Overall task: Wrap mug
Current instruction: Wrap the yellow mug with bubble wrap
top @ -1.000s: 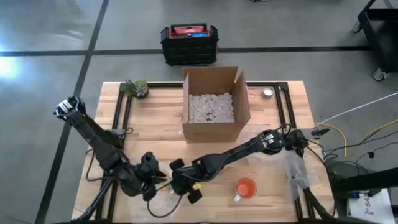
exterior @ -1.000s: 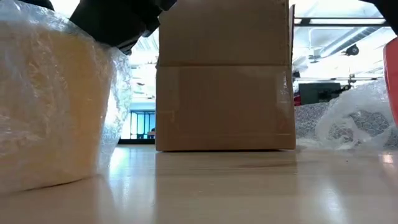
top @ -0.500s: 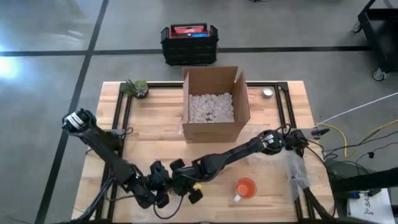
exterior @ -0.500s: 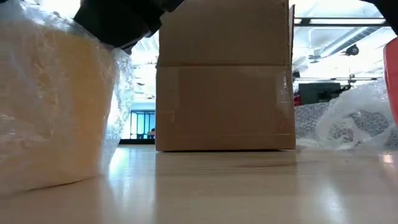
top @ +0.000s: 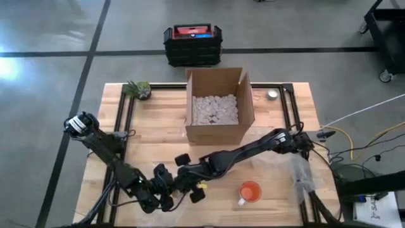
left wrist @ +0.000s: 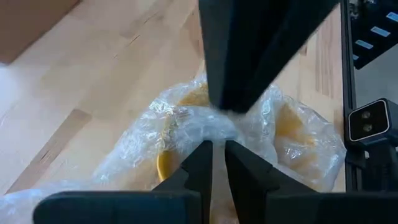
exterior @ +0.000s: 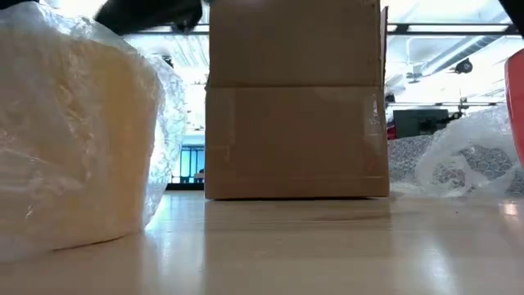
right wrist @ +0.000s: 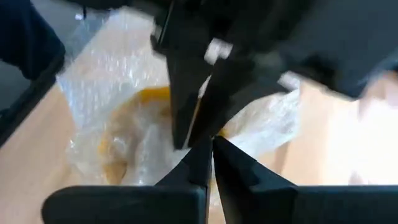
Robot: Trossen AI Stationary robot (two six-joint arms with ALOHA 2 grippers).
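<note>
Yellow mug [left wrist: 186,155] sits swathed in clear bubble wrap [exterior: 78,131] near the front edge of the wooden table [top: 155,136], left of centre. Both grippers meet over it. Left gripper [left wrist: 212,155] has its fingers nearly together, pinching a fold of the wrap. Right gripper [right wrist: 208,149] likewise has its fingers close together on the gathered plastic at the top of the bundle.

Around: an open cardboard box [top: 218,104] stands mid-table behind the bundle, white packing pieces [top: 214,109] inside. An orange cup [top: 250,191] stands at the front, right of the grippers, well apart from the bundle. More loose plastic wrap [top: 300,174] lies at the right edge. A small potted plant [top: 138,89] sits at the back left corner, a small round tin [top: 272,94] at the back right. A black crate [top: 192,43] rests on the floor beyond the table.

From above, the arms cover the bundle almost wholly. In the low view the bundle fills the left side and its left part is cut off; the mug's handle cannot be made out.
</note>
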